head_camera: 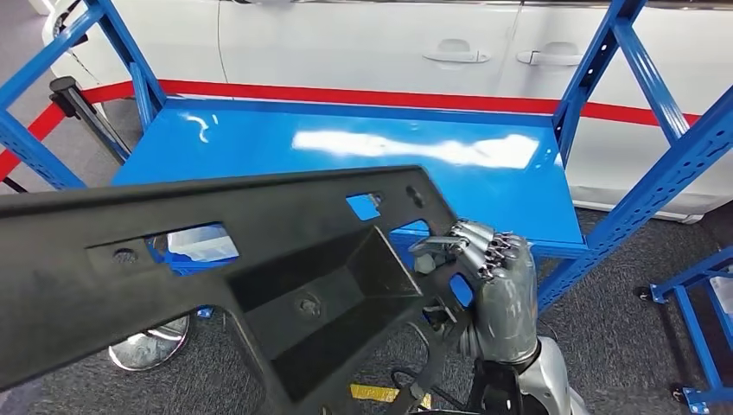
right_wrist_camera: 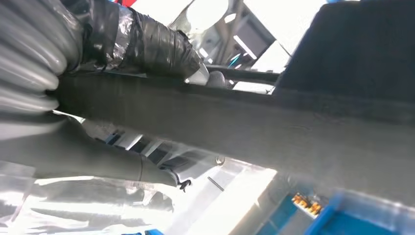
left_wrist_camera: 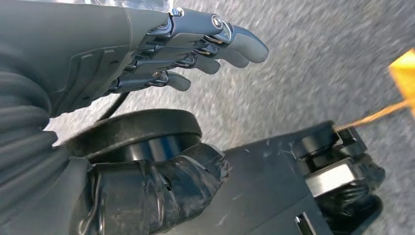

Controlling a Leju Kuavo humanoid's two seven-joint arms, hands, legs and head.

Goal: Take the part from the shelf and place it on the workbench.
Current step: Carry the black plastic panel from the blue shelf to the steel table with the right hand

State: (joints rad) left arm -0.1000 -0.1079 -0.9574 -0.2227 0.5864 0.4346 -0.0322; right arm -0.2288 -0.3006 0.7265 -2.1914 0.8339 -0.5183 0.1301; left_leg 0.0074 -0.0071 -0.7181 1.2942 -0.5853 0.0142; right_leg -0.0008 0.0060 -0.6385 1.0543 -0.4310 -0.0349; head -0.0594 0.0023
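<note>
**Part carried over the blue surface, right hand gripping its end**

Black and wide, the part lies nearest the head camera, a moulded plastic panel with cut-out windows, stretching from the picture's left edge across to the right hand. It hangs tilted in the air in front of the blue surface, not resting on it, which suits a carry toward a set-down; I judge the placing is not yet done. On the far side of the surface runs a white car body behind a red barrier belt.

At the part's right end the right hand wraps its fingers over the edge, clasping it; gripping at one end probably explains the tilt.

From the left wrist, the left hand appears over grey floor, fingers loosely extended with nothing in them. From the right wrist comes the close side of the grip: a long dark bar of the part running across beside the taped thumb.
</note>
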